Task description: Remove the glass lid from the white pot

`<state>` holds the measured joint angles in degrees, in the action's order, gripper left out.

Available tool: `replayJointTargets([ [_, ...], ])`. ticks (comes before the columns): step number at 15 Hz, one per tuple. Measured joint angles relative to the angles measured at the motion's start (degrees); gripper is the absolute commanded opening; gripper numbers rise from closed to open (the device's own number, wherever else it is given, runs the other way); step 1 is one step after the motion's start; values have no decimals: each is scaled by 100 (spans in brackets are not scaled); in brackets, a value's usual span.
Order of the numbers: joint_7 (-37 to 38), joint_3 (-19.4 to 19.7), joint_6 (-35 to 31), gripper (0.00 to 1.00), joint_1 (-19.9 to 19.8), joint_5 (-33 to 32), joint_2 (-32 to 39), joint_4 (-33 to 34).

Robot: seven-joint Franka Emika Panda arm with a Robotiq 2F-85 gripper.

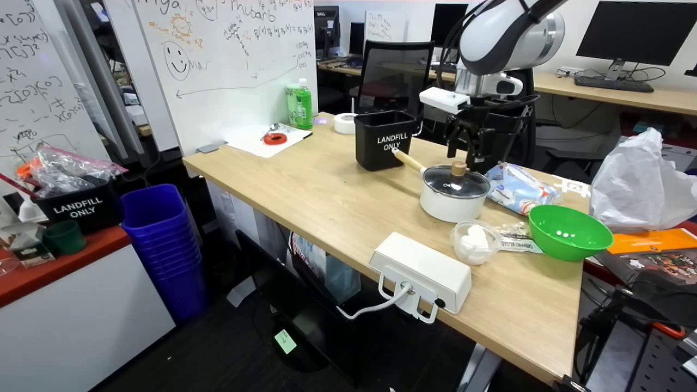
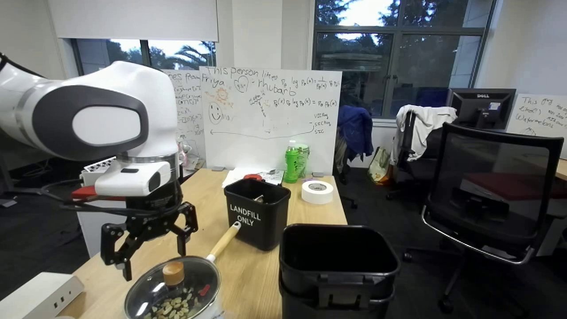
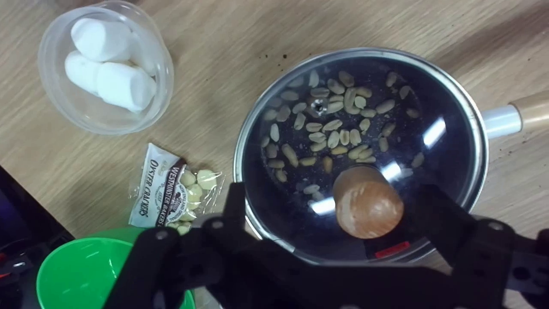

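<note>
The white pot stands on the table with the glass lid lying on it. The lid has a metal rim and a wooden knob. In the wrist view, nuts show through the glass lid, and the wooden knob lies between my fingers. My gripper is open and empty. In an exterior view, the gripper hangs above the lid, with its fingertips higher than the knob and apart from it. The pot's wooden handle points towards a black bin.
A black bin stands by the handle's end. A tub of marshmallows, a cracker packet, a blue-white bag and a green bowl surround the pot. A white power strip sits at the table edge.
</note>
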<state>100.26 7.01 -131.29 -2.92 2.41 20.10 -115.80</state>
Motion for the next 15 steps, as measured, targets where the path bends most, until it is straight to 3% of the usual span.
replayJointTargets([
  [8, 560, 125, -31, 100, 27, -5, 433, 353],
  [9, 612, 126, -31, 93, 29, -4, 476, 383],
  [11, 685, 137, -30, 69, 30, -4, 533, 418],
  [12, 712, 147, -30, 68, 30, -1, 565, 438],
  [15, 745, 171, -30, 47, 30, 5, 615, 465],
])
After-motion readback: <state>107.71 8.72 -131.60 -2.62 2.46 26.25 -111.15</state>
